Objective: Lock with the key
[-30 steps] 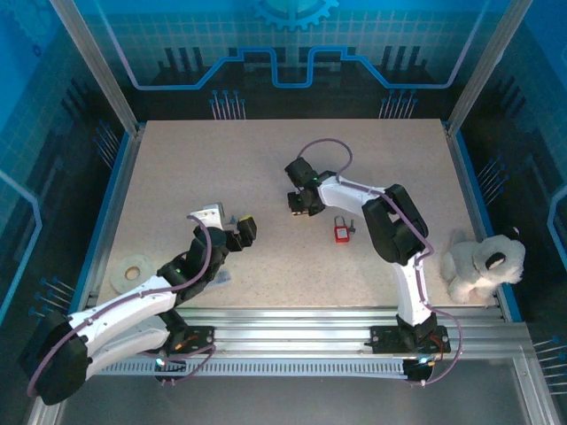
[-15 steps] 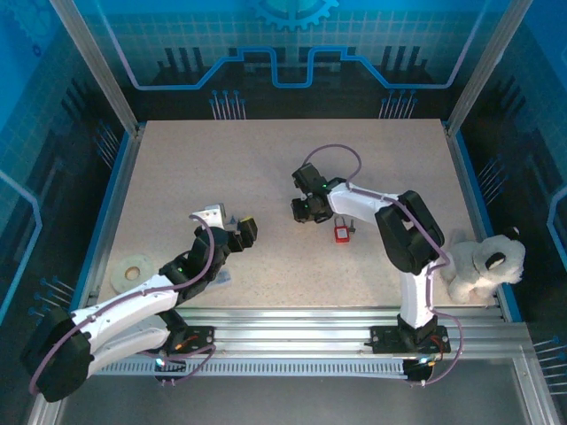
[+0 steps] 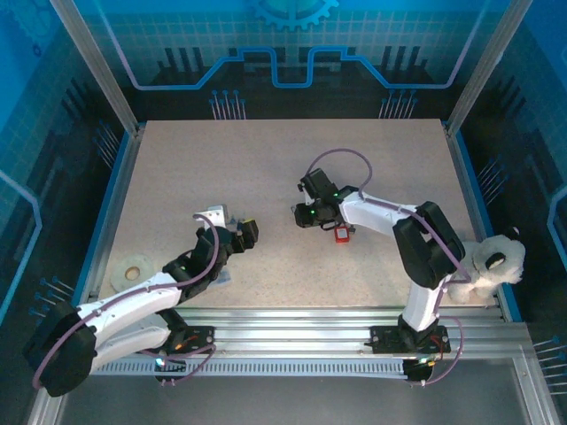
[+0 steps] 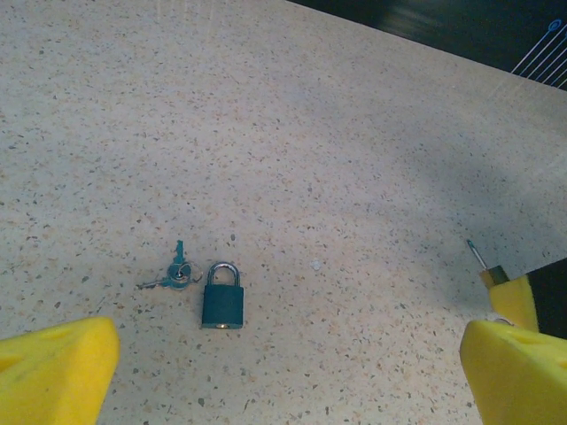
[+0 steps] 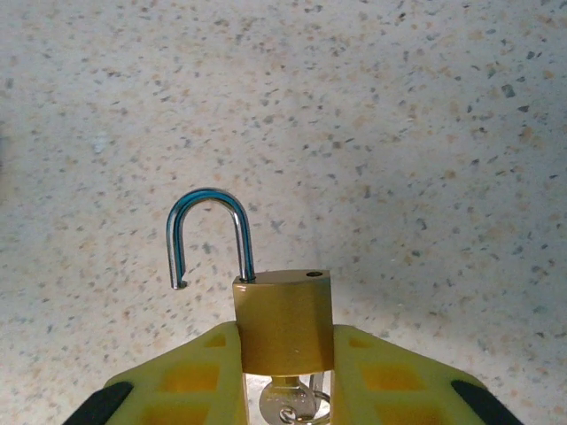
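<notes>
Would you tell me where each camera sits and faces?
Top external: above and behind, looking down on the speckled table; left arm, right arm show.
Left wrist: low, facing a teal metal padlock; open left gripper shows.
Right wrist: low over the table; right gripper clamps a brass padlock.
Shared: top and right wrist show that gripper.

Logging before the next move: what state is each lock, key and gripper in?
Brass padlock: shackle open, held by its body.
Right gripper: shut on brass padlock.
Left gripper: open, empty.
Table padlock: shackle shut, lying flat.
Key: in brass padlock; others loose beside table padlock.
</notes>
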`<state>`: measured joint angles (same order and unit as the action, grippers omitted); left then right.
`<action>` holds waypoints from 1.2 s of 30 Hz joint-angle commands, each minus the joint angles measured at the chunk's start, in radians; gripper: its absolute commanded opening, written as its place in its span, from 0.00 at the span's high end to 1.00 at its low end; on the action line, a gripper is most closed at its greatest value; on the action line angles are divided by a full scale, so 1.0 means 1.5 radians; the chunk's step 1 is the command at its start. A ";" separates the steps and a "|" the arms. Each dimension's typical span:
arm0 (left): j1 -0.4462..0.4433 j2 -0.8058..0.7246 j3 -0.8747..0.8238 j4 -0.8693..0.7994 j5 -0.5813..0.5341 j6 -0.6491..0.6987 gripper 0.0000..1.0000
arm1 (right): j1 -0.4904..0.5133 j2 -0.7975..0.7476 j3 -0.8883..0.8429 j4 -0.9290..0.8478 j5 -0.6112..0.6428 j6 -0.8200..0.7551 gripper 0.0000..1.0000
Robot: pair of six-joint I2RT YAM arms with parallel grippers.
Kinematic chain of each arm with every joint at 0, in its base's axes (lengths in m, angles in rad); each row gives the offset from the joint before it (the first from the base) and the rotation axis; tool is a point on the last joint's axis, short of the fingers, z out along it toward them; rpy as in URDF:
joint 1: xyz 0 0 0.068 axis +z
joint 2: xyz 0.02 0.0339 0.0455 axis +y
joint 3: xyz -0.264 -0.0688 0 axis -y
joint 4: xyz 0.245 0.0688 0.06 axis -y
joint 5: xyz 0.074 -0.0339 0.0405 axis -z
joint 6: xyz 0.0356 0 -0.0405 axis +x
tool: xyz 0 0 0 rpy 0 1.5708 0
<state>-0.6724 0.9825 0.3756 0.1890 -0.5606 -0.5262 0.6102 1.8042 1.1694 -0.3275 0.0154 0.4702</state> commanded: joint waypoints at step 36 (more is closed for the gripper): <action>-0.002 0.185 0.170 0.036 0.246 -0.185 0.05 | 0.027 -0.173 -0.131 0.096 -0.124 0.009 0.79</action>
<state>-0.6724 1.2366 0.5873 0.2047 -0.2420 -0.7647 0.6365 1.5803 0.9813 -0.2073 -0.1463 0.4782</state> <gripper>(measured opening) 0.961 0.210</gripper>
